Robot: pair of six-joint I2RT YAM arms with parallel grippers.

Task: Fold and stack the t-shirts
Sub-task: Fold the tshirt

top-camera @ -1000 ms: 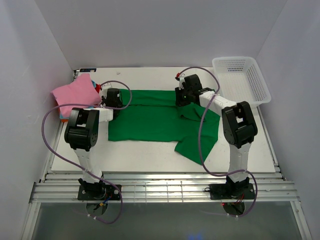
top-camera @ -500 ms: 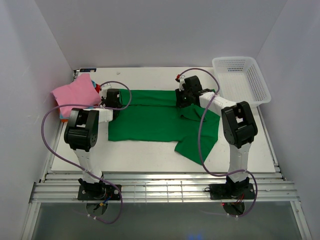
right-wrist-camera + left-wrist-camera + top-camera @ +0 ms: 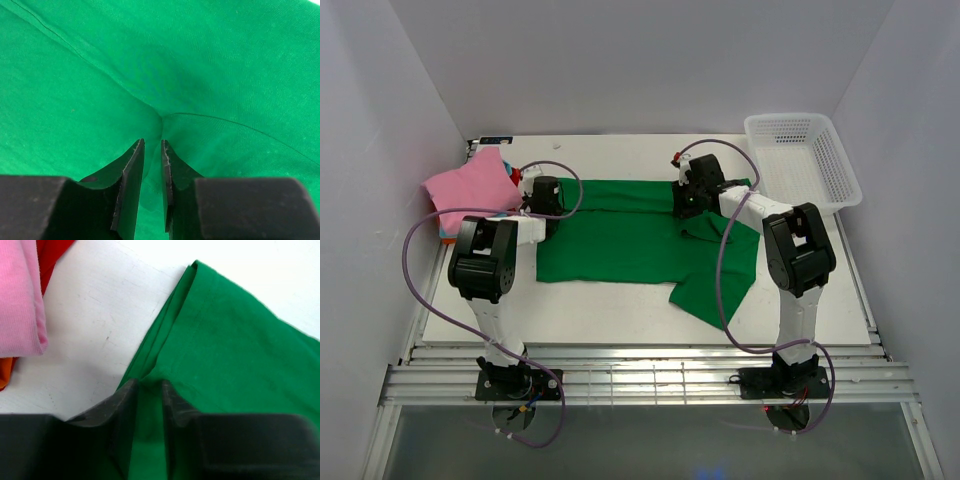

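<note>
Across the table (image 3: 620, 160), the green t-shirt (image 3: 610, 250) lies lengthwise left-right, left fingers (image 3: 122, 407) and right fingers (image 3: 131, 185) slightly open at it.

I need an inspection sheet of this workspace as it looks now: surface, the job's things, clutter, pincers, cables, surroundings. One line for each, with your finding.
Surface: white table; no spill or debris seen.
Job's things: green t-shirt lies spread at the middle, partly folded, one sleeve out toward the near right. Pink t-shirt lies folded on top of a stack at the far left, with red cloth beneath it.
Clutter: white mesh basket at the far right; nothing seen inside.
Pincers: left pincer is still closing at the green t-shirt's left edge; right pincer is slightly open over a fold of it.
Cables: purple cables loop from both arms; the right one crosses above the green cloth.
Surroundings: plain white walls; nothing else seen.
</note>
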